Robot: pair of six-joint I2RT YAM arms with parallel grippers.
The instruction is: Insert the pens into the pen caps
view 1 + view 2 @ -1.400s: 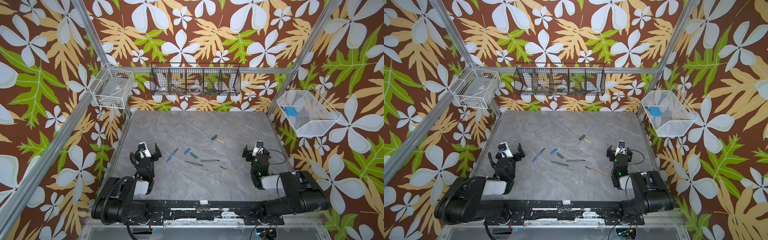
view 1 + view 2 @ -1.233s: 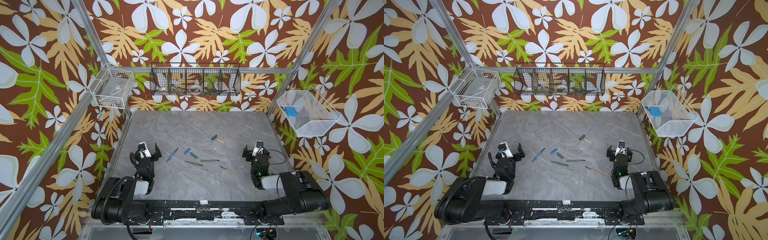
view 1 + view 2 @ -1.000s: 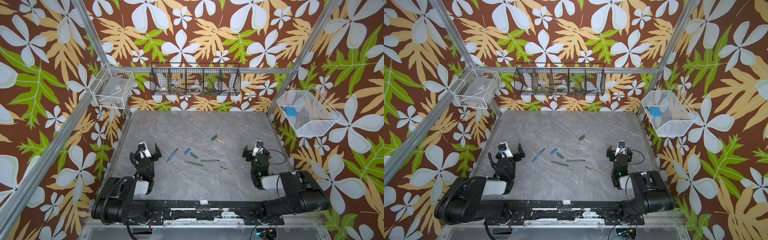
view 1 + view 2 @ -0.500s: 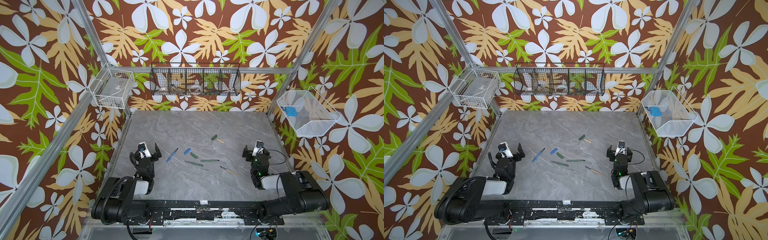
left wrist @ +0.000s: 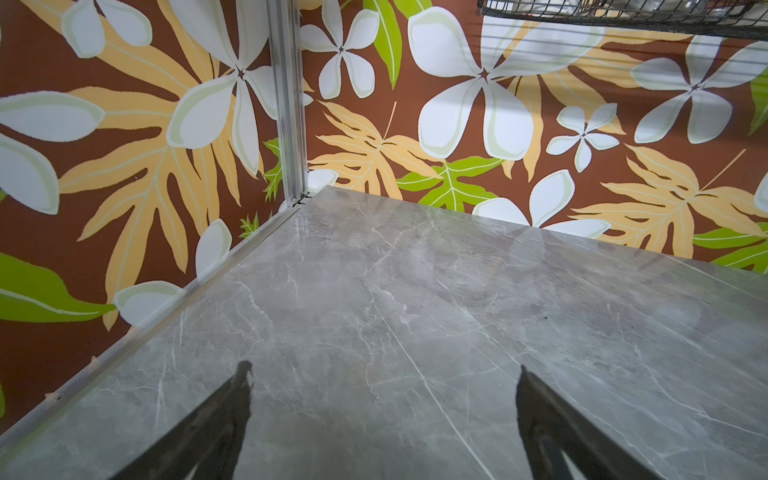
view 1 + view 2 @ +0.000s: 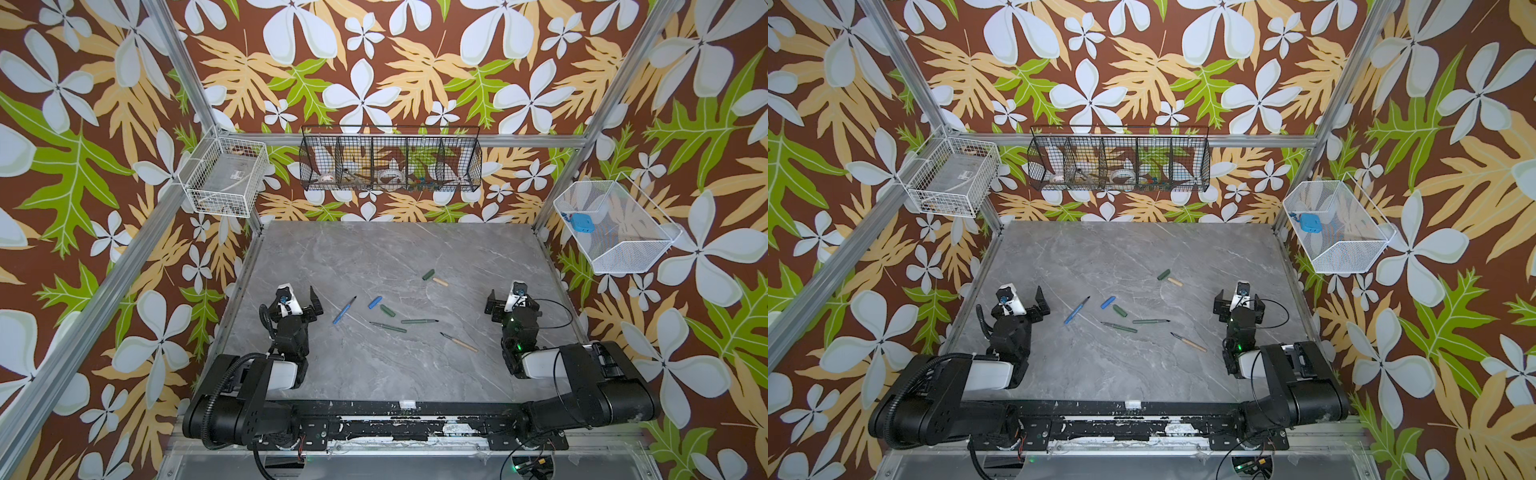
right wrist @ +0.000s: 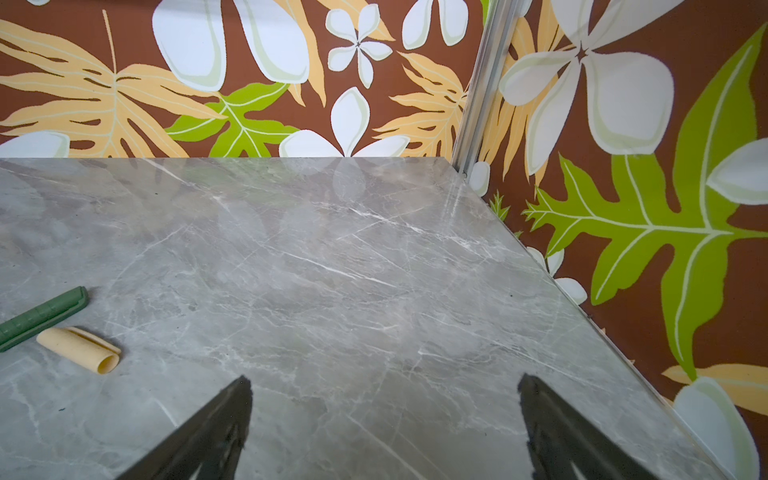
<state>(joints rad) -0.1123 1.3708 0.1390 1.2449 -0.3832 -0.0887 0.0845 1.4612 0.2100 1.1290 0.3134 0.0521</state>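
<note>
Marble tabletop (image 6: 374, 257) holds pens (image 6: 344, 310), pen caps (image 6: 375, 302); left fingers (image 5: 224, 415) and right fingers (image 7: 216, 419) spread.

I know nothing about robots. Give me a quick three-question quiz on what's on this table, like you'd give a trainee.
1. True or false: the left gripper and the right gripper are both open and empty.
2. Which cap lies beside the tan cap? A blue, B green, C none.
3. How many uncapped pens lie on the table?
Key: 1 true. 2 B, a green cap. 3 four: the blue pen, two green pens, the tan pen.
</note>
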